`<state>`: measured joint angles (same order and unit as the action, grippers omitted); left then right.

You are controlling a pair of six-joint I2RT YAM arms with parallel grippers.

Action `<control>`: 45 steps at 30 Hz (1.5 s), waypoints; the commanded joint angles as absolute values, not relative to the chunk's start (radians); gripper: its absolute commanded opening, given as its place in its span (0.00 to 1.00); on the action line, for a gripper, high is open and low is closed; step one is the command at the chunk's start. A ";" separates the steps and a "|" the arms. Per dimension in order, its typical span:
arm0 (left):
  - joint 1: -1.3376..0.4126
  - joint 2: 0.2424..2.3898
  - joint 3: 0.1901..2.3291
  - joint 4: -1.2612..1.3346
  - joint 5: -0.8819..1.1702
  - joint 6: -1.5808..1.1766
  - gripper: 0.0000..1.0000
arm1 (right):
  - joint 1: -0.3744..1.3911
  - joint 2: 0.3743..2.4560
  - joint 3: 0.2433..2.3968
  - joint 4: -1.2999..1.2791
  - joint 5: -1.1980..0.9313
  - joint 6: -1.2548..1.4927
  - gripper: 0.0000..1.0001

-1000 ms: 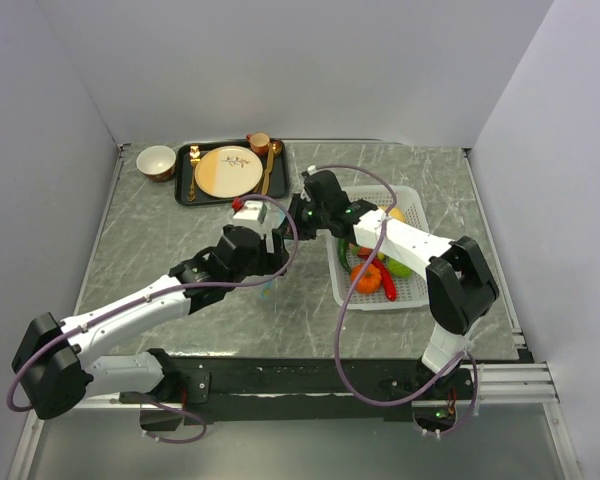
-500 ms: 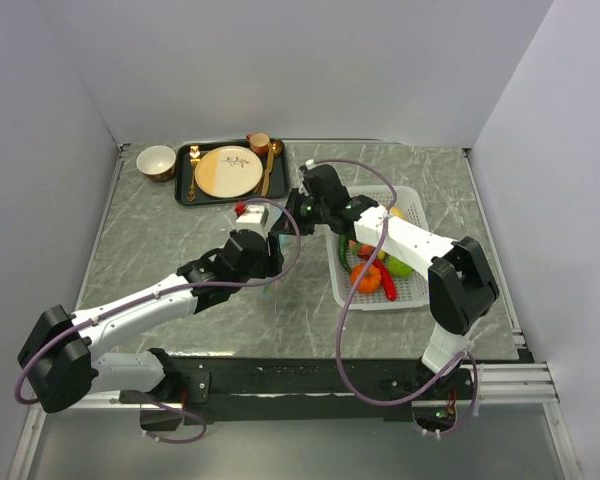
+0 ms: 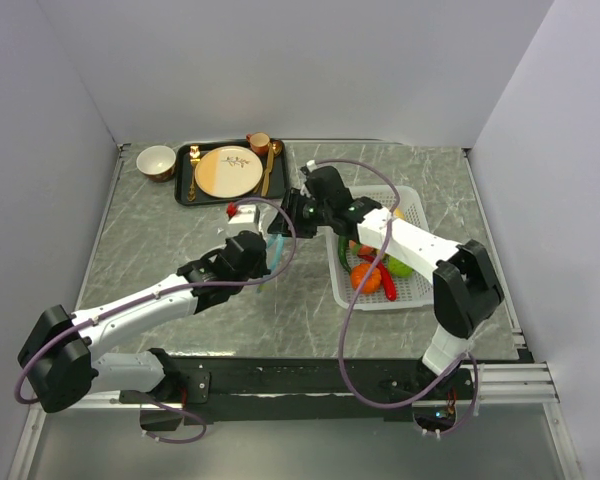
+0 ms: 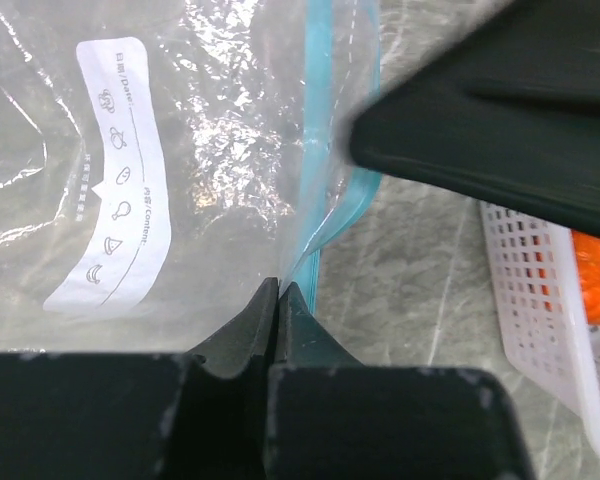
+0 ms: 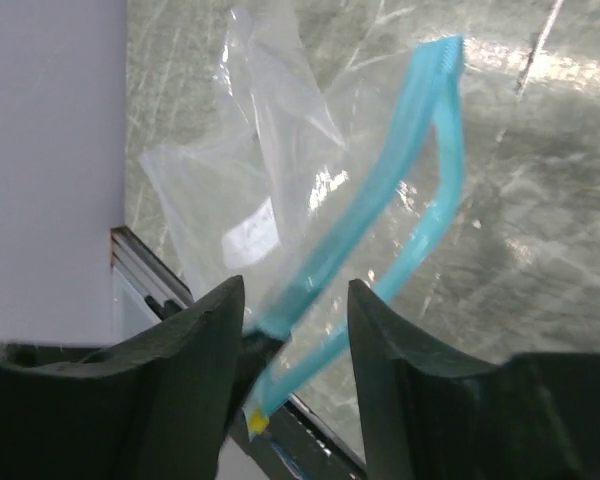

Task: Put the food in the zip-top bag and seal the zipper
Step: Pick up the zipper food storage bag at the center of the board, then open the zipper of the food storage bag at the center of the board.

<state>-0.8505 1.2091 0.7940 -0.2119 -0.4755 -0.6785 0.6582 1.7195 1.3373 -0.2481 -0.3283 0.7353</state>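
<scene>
From above, we see a bowl point(image 3: 156, 160) at the counter's point(image 3: 150, 230) far left, then a black tray point(image 3: 185, 192) carrying a plate point(image 3: 228, 170) and a cup point(image 3: 259, 142). Neither wrist camera shows these.

Its own wrist view shows the left end effector point(image 4: 279, 287) pressed together, pinching the clear bag point(image 4: 180, 130) at its edge beside the teal zipper point(image 4: 315, 150). The bag sits between the two arms.

The right end effector point(image 5: 295, 290) is spread, with the zipper strip running loose between its fingers.

At the right, the white basket point(image 3: 405, 298) holds the food: a green pepper point(image 3: 342, 252), an orange tomato point(image 3: 365, 277), a red chilli point(image 3: 388, 287), a banana point(image 3: 396, 213) and a green ball point(image 3: 400, 268).
</scene>
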 commanded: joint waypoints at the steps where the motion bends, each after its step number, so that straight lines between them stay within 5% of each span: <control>1: -0.854 1.169 0.827 -0.264 -0.552 -0.732 0.01 | 0.637 1.592 1.270 -0.218 -0.246 0.727 0.54; 11: -0.854 1.043 0.851 -0.344 -0.577 -0.747 0.01 | 0.630 1.572 1.098 -0.075 -0.319 0.822 0.53; 28: -0.854 0.966 0.828 -0.330 -0.526 -0.745 0.03 | 0.638 1.700 1.189 0.074 -0.465 0.910 0.52; 45: -0.854 0.968 0.824 -0.324 -0.520 -0.742 0.03 | 0.637 1.585 1.074 0.147 -0.377 0.960 0.52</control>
